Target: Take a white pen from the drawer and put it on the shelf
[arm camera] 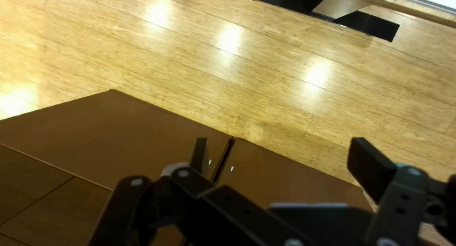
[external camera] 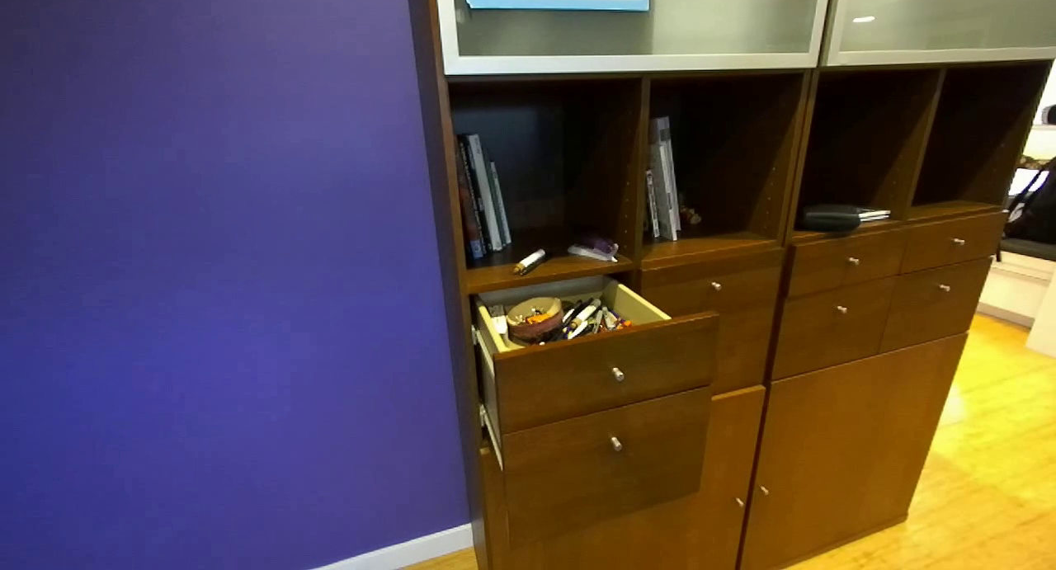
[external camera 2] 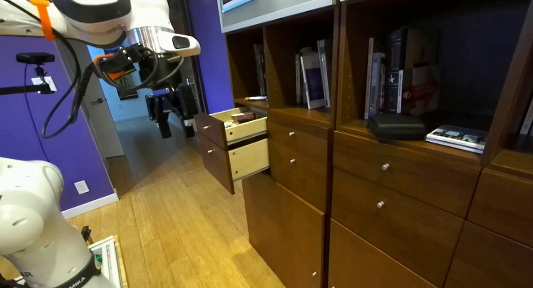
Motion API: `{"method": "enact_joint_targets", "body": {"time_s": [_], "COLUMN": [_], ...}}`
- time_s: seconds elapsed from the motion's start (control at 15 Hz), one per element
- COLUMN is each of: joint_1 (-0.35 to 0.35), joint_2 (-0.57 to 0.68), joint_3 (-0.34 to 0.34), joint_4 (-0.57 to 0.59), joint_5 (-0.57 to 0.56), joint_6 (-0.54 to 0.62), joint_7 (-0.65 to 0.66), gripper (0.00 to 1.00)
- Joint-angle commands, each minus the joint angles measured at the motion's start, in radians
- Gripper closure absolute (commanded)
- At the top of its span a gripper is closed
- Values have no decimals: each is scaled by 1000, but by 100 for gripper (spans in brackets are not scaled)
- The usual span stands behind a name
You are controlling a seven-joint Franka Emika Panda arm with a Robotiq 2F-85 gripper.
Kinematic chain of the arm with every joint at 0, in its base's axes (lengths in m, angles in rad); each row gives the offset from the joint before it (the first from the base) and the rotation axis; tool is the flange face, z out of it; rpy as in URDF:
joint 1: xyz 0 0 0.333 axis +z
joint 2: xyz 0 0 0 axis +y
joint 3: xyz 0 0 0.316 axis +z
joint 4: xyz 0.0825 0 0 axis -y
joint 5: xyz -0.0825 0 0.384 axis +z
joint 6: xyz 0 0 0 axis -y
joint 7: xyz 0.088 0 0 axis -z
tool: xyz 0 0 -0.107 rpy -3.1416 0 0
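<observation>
One white pen (external camera: 530,262) on the shelf (external camera: 569,269), gripper (external camera 2: 178,131) spread wide

The white pen lies flat on the shelf, to the right of the gripper in an exterior view and well apart from it. Near the pen are one purple-and-white object (external camera: 596,248), too small to name, and at least three upright books (external camera: 482,195), leaning slightly. The gripper hangs in the air, its two fingers (arm camera: 370,166) far apart.

Between gripper and shelf in that view, the upper drawer (external camera: 577,388) and the lower drawer (external camera: 594,471) stand pulled out, one knob (external camera: 618,374) on each. The upper one holds one round container (external camera: 533,332) and a jumble of pens (external camera: 584,315), too tangled to count. Farther from the gripper come six closed drawers (external camera: 833,339) and three more compartments (external camera: 726,162), one with a single black case (external camera 2: 395,126). Two frosted-glass doors (external camera: 635,38) sit above.

Below the gripper, the wrist view shows a glossy wood-plank floor (arm camera: 199,89) and two lower cabinet doors (arm camera: 153,139). Behind it are a purple wall (external camera 2: 87,169), one grey door (external camera 2: 102,129) and one small camera (external camera 2: 35,58).
</observation>
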Motion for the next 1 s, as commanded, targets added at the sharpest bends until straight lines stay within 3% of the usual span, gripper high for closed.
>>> {"method": "enact_joint_targets", "body": {"time_s": [0.0,0.13,0.47,0.6,0.93], "joint_1": [25,60,221,272,316], "joint_2": [7,10,21,68,254], "joint_3": [0,46,205,258,331], "joint_4": [12,41,109,158,324], "joint_5": [-17,7,98,139,216], "joint_6": [-9,-35,-87,-90,-21], "joint_7": [24,37,84,118,207], "gripper": [0,0,0,0,0]}}
